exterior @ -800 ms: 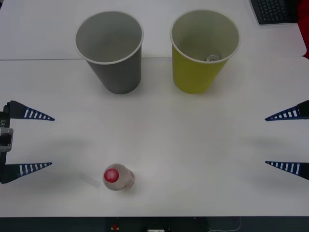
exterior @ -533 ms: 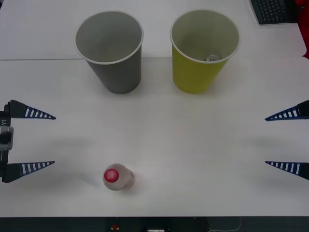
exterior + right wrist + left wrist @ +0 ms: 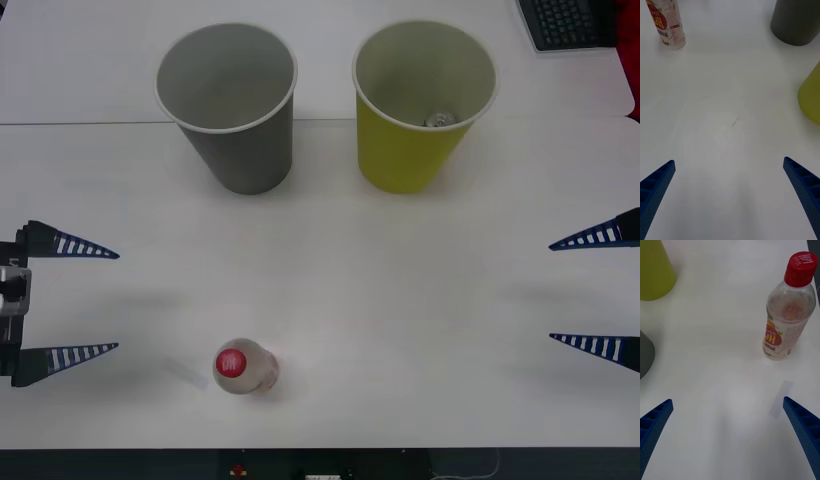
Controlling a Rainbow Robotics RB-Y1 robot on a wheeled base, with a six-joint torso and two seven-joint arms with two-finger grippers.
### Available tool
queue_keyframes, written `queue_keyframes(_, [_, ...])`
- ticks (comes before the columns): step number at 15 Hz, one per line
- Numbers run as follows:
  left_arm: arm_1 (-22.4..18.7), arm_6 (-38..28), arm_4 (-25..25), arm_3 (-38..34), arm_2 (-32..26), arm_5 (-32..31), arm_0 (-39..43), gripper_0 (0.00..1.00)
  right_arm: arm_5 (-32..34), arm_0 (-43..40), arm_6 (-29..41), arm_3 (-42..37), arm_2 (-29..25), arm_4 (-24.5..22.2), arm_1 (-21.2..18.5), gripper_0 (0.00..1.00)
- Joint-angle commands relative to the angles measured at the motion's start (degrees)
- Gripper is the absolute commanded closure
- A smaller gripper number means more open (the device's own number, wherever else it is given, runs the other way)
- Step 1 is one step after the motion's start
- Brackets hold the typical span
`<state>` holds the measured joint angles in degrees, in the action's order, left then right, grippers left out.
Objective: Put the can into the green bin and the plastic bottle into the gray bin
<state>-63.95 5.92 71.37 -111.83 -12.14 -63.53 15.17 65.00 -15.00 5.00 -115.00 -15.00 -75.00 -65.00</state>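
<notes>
The plastic bottle (image 3: 243, 367) stands upright near the table's front edge, clear with a red cap and a yellow-red label (image 3: 789, 318) (image 3: 667, 22). The can (image 3: 439, 120) lies inside the green bin (image 3: 410, 150) at the back right, only its shiny top showing. The gray bin (image 3: 240, 140) stands at the back left, also seen as gray bin (image 3: 795, 20) and green bin (image 3: 653, 272) from the wrists. My left gripper (image 3: 118, 300) is open at the left edge, a short way left of the bottle. My right gripper (image 3: 550, 292) is open at the right edge.
A dark keyboard (image 3: 570, 22) lies at the back right corner. A seam (image 3: 80, 123) runs across the white table behind the bins. A small pale strip (image 3: 779, 404) lies flat on the table beside the bottle.
My left gripper has crept slightly right and toward the front, nearer the bottle. The right gripper, bottle and bins have not moved.
</notes>
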Motion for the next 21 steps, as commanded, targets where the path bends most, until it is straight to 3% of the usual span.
queue_keyframes(1, [-0.2,4.7,-3.8,4.2,4.1,0.0,-1.7,0.00,0.0,0.0,0.0,0.0,0.0,0.0,0.0,0.00])
queue_keyframes(10, [-0.3,19.7,-18.0,24.0,22.7,-7.1,-13.8,0.00,0.0,0.0,0.0,0.0,0.0,0.0,0.0,0.00])
queue_keyframes(14, [-0.2,21.7,-22.8,27.8,29.7,-7.6,-17.3,0.00,0.0,0.0,0.0,0.0,0.0,0.0,0.0,0.00])
queue_keyframes(17, [0.8,23.2,-29.9,33.1,38.1,-8.6,-21.0,0.00,0.0,0.0,0.0,0.0,0.0,0.0,0.0,0.00])
queue_keyframes(21, [3.4,25.4,-33.5,36.9,44.0,-9.9,-24.6,0.00,0.0,0.0,0.0,0.0,0.0,0.0,0.0,0.00])
